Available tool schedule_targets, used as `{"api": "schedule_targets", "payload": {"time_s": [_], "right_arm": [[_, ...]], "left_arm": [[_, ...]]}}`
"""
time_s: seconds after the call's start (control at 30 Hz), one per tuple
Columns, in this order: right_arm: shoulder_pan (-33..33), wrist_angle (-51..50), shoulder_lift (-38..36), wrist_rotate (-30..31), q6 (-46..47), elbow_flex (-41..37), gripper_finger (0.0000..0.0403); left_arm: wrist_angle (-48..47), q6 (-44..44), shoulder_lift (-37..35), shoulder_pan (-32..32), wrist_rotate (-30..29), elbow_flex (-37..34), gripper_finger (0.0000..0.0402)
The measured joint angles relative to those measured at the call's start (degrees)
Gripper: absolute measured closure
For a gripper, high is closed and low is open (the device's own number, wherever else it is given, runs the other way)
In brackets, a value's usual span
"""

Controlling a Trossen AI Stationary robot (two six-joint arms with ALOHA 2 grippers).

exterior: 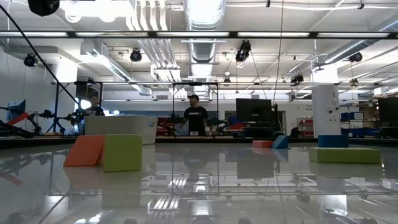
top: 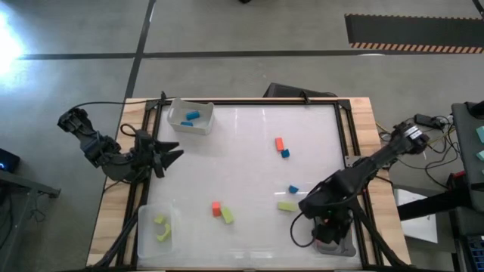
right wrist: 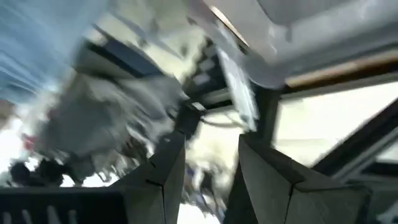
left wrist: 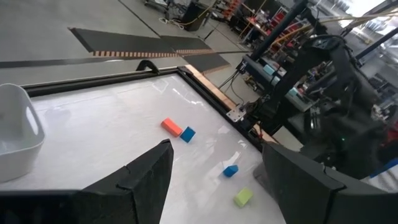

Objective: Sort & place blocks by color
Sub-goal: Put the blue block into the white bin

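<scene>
Loose blocks lie flat on the white table: an orange-red one [top: 279,143] beside a blue one [top: 285,153], another blue [top: 293,190], a yellow-green one [top: 286,205], and an orange-red [top: 216,208] and yellow-green [top: 227,216] pair touching. The far-left tray [top: 190,115] holds blue blocks; the near-left tray [top: 159,227] holds yellow-green ones. My left gripper [top: 170,151] hovers open at the table's left edge, facing the blocks [left wrist: 171,127]. My right gripper [right wrist: 208,168] is open above the near-right tray [top: 336,245]; its wrist view is blurred.
A dark frame [top: 344,128] borders the table, with wooden margins outside it. The low view shows the near pair [exterior: 106,152] large and close, and the far-left tray [exterior: 121,127] behind. People stand in the room beyond. Bare table lies in the middle [top: 242,166].
</scene>
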Motion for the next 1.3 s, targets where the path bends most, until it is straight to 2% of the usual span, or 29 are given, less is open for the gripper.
{"api": "schedule_targets", "payload": {"time_s": [0.17, 0.27, 0.43, 0.57, 0.67, 0.83, 1.03, 1.3], "right_arm": [[-2.01, -0.06, -3.75, 13.34, 5.92, 5.45, 0.0262], [-4.69, -0.01, -4.82, 21.55, 4.67, 6.93, 0.0262], [-10.79, -0.02, -4.61, 34.91, -6.15, 7.23, 0.0266], [-15.91, -0.03, -2.71, 43.46, -19.05, 6.21, 0.0266], [-19.82, -0.08, -0.68, 44.23, -26.58, 4.91, 0.0259], [-23.67, -0.11, 3.66, 44.27, -34.57, 2.62, 0.0226], [-24.67, -0.01, 8.37, 43.65, -35.76, 0.34, 0.0193], [-24.52, 0.68, 13.10, 42.64, -37.95, -3.19, 0.0188]], "left_arm": [[2.42, -0.10, 2.09, 0.02, 0.02, 0.82, 0.0169], [3.70, -0.21, 4.02, 0.02, 0.04, 1.56, 0.0169], [4.60, -1.45, 8.19, 0.71, 0.26, 4.40, 0.0169], [4.54, -3.68, 10.71, 1.88, 0.70, 6.06, 0.0169], [4.56, -5.51, 12.19, 2.83, 1.83, 7.32, 0.0169], [4.76, -6.25, 13.95, 4.17, 2.17, 9.49, 0.0169], [4.60, -6.23, 15.12, 5.94, 2.16, 11.01, 0.0169], [5.97, -6.20, 16.07, 9.06, 2.04, 11.15, 0.0169]]}}
